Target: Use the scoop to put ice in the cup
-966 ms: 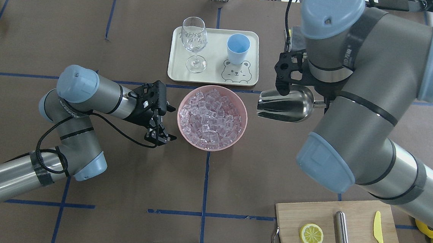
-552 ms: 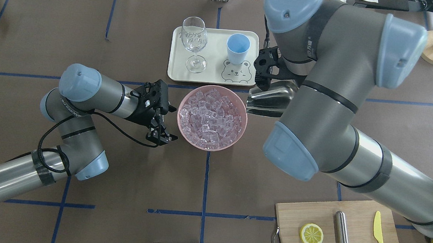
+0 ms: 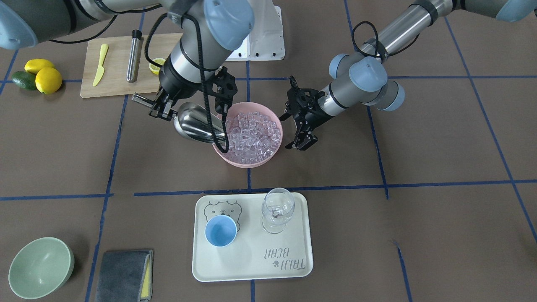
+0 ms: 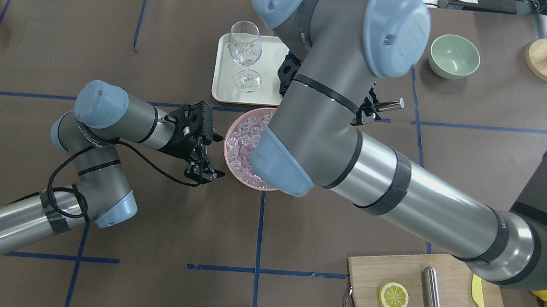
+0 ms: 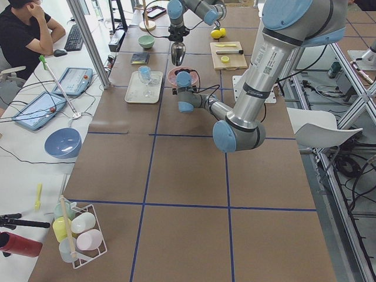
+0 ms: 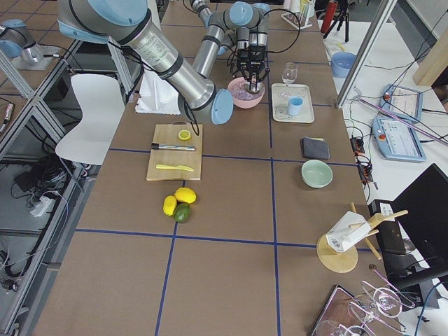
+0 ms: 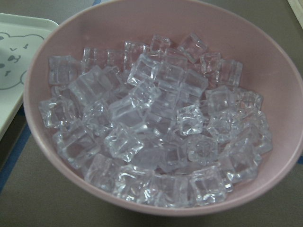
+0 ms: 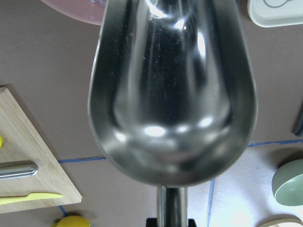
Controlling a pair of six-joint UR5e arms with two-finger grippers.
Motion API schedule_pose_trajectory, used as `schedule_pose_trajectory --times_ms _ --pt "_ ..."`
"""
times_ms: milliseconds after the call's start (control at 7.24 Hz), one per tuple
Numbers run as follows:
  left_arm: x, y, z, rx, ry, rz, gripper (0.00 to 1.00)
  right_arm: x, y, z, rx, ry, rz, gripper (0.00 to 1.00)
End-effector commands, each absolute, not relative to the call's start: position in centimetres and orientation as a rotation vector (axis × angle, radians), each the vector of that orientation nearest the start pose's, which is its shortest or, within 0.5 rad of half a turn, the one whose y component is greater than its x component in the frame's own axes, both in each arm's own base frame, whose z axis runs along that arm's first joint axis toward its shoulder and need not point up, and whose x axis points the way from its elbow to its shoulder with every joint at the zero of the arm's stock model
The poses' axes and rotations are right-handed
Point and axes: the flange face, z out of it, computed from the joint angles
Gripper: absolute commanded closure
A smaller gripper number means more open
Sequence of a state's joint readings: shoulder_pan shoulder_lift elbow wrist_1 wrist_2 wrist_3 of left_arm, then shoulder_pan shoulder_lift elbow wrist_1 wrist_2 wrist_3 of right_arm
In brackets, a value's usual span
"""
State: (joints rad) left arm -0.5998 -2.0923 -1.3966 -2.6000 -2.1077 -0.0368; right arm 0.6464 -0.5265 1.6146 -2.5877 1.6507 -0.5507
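Observation:
The shiny steel scoop [image 3: 196,121] hangs tilted, its mouth just over the rim of a pink bowl [image 3: 247,164] full of ice [image 3: 251,132]. My right gripper [image 3: 161,108] is shut on the scoop's thin handle. The right wrist view shows the scoop's trough [image 8: 173,94] empty. My left gripper [image 3: 303,142] stands open beside the bowl's other side, holding nothing. Its wrist camera looks straight onto the ice [image 7: 156,123]. The light-blue cup [image 3: 220,231] stands on a cream tray [image 3: 251,268]. In the overhead view my right arm hides the cup.
A wine glass [image 3: 277,209] stands on the tray beside the cup. A cutting board [image 3: 113,84] holds a yellow knife, a steel cylinder and a lemon slice. A pale green bowl [image 3: 40,266], a grey cloth [image 3: 123,274] and lemons [image 3: 48,79] lie further off.
My right arm has swung left with the scoop, from beside the tray to the pink bowl's rim, and now covers the cup in the overhead view. The left arm has hardly moved.

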Motion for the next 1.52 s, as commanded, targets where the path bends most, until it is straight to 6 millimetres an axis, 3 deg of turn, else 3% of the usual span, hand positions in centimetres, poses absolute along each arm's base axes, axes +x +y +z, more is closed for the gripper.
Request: schedule_pose_trajectory --times_ms 0,690,1381 --pt "51.8 -45.4 31.5 1.023 1.108 1.131 0.00 -48.0 -48.0 11.9 0.012 -0.001 -1.535 1.00" --pt "51.8 -45.4 31.3 1.025 1.110 1.130 0.00 -49.8 -47.3 13.6 -0.034 0.074 -1.594 1.00" --pt "51.8 -45.4 31.3 1.028 1.112 1.133 0.00 -51.4 -46.7 13.9 -0.038 0.093 -1.619 1.00"
